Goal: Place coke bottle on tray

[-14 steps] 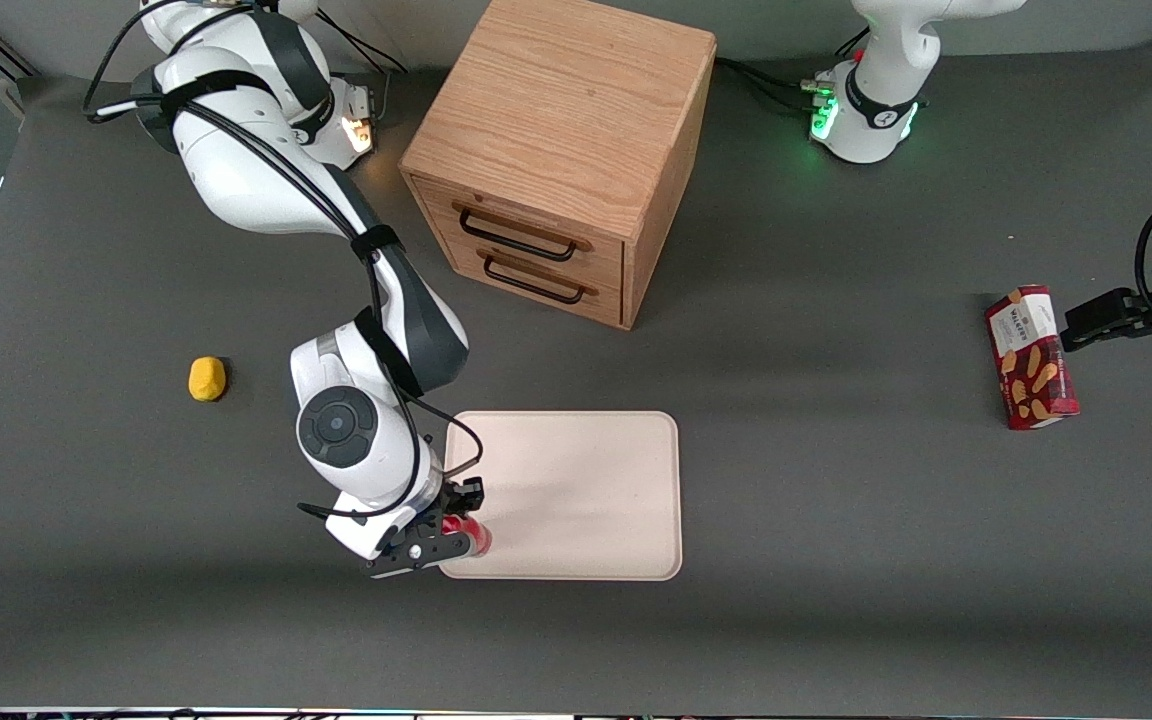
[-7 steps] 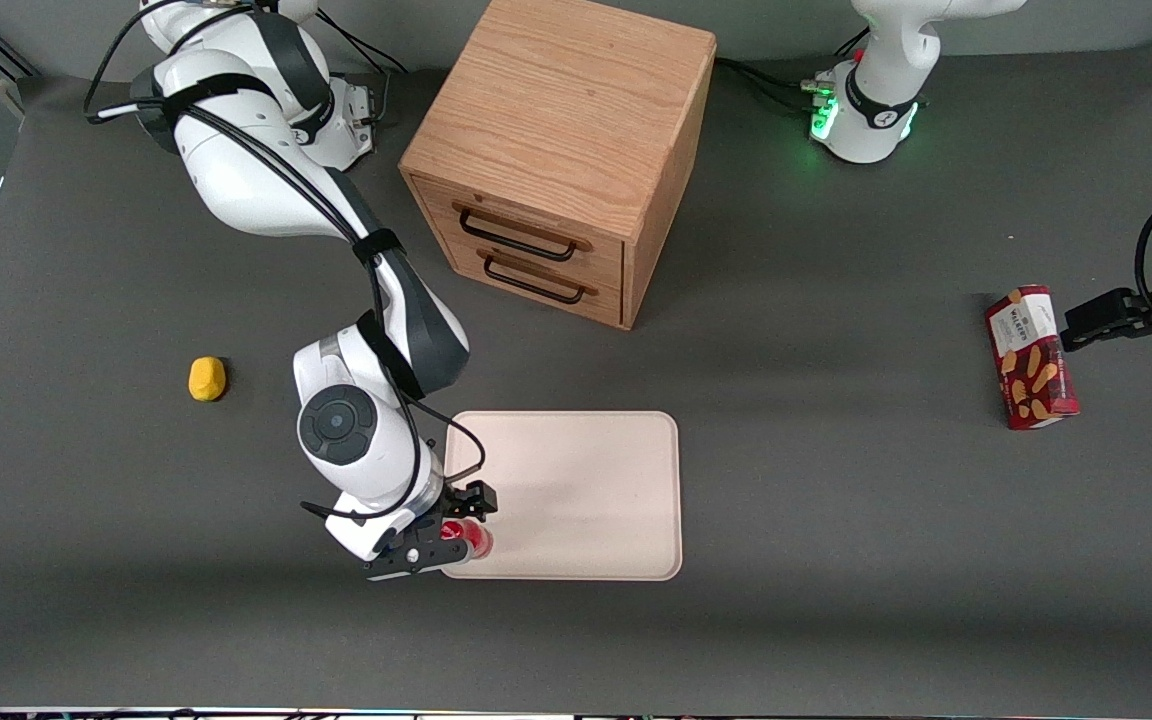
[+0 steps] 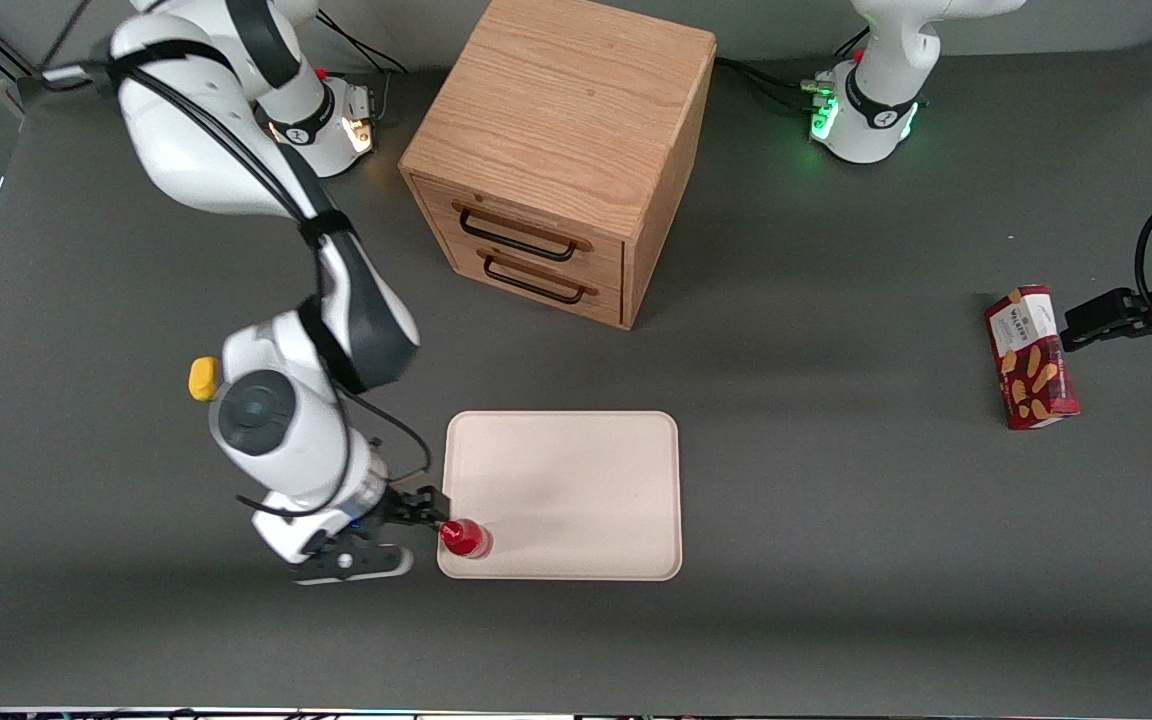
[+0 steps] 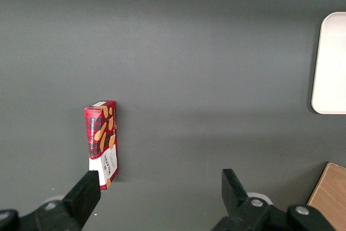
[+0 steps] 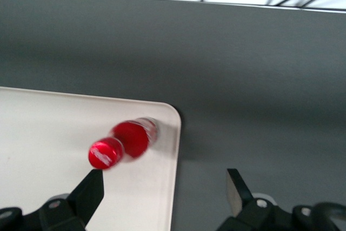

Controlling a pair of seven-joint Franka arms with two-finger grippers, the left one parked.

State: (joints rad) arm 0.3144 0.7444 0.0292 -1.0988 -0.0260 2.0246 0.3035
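The coke bottle (image 3: 464, 538), small, red and capped, stands upright on the cream-pink tray (image 3: 576, 480), in the tray's corner nearest the front camera on the working arm's side. My right gripper (image 3: 404, 530) is open and empty. It sits just off the tray's edge, beside the bottle and apart from it. In the right wrist view the bottle (image 5: 127, 142) stands near the tray's rounded corner (image 5: 162, 113), and the open gripper (image 5: 164, 187) straddles the tray's rim. An end of the tray also shows in the left wrist view (image 4: 330, 63).
A wooden two-drawer cabinet (image 3: 566, 150) stands farther from the front camera than the tray. A small yellow lump (image 3: 201, 378) lies beside the working arm's wrist. A red biscuit box (image 3: 1031, 357) lies toward the parked arm's end and also shows in the left wrist view (image 4: 102, 144).
My gripper has opened and let go of the coke bottle. It has drawn back off the tray toward the working arm's end. The bottle stays standing on the tray.
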